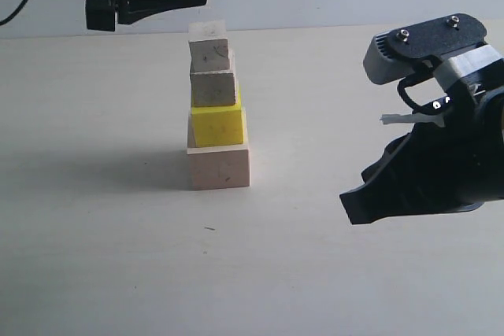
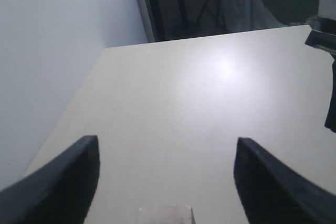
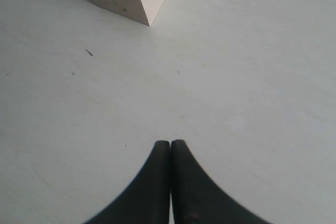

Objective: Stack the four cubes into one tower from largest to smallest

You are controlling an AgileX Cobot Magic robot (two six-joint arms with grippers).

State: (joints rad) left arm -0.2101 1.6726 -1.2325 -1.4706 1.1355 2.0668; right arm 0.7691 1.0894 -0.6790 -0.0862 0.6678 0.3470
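The tower [image 1: 216, 108] stands mid-counter, well in from the far edge of the counter [image 1: 118, 273]. All four cubes are up: large cube [image 1: 219, 167] at the base, yellow cube [image 1: 217, 125] on it, third cube [image 1: 214, 88] next, top cube [image 1: 209, 54] last. The order looks right, though the upper two sit a little askew and off to one side.

The left claw [image 2: 166, 141] is spread and empty, hanging just above the top cube. A pale face at the bottom of its wrist view is probably that cube's top, though too little shows to be sure. The right claw [image 3: 170, 145] is pressed together, pinching nothing, high over the counter well apart from the base.

The cubes look stiff, light and not fragile. The wood is likely dry enough to grip and the yellow one perhaps smoother. Any correction should take a cube by two opposite flat sides at mid-height, squeezing gently, as the column would topple easily.

No containers are in view.
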